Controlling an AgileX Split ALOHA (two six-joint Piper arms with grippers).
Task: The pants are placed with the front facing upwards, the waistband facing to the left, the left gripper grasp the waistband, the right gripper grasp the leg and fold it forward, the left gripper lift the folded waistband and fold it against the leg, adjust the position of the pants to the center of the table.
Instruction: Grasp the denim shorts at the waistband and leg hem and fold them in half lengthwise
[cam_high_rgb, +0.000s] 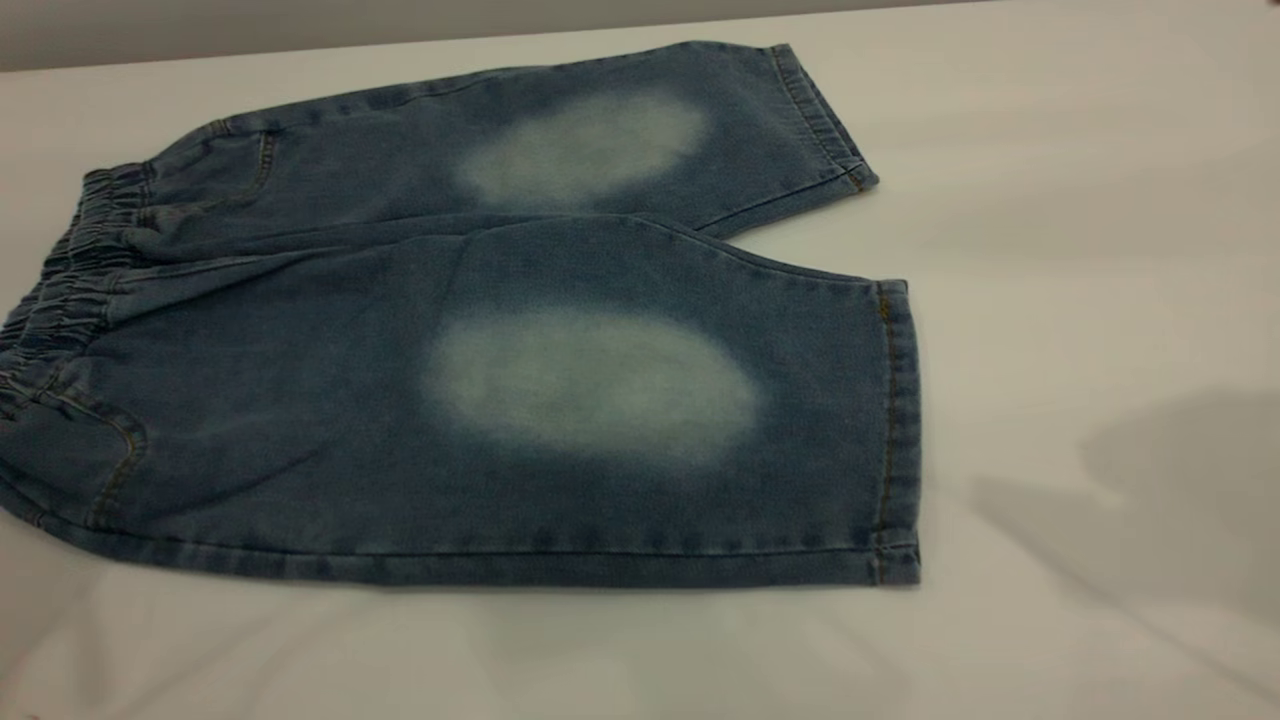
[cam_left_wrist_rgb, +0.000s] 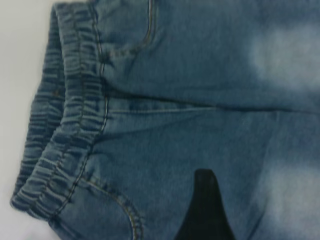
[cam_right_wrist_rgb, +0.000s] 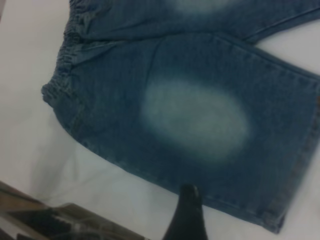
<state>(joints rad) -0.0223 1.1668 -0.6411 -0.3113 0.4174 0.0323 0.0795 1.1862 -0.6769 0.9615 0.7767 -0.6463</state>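
The blue denim pants (cam_high_rgb: 480, 330) lie flat on the off-white table (cam_high_rgb: 1080, 250), front up, a pale oval on each leg. The gathered waistband (cam_high_rgb: 60, 290) points left. The near leg (cam_high_rgb: 650, 400) and the far leg (cam_high_rgb: 600, 140) end in hems at the right. Neither gripper shows in the exterior view. My left gripper (cam_left_wrist_rgb: 260, 210) hovers over the near hip, beside the waistband (cam_left_wrist_rgb: 65, 125), and only one dark finger (cam_left_wrist_rgb: 205, 210) shows, nothing held. My right gripper (cam_right_wrist_rgb: 245, 220) hangs over the near leg's outer seam with one finger (cam_right_wrist_rgb: 187, 215) in view, open.
Bare tabletop surrounds the pants to the right and front. An arm's shadow (cam_high_rgb: 1180, 500) falls on the table at the right. The table's far edge (cam_high_rgb: 300, 45) runs just behind the far leg. Dark equipment (cam_right_wrist_rgb: 60, 220) shows past the table's edge in the right wrist view.
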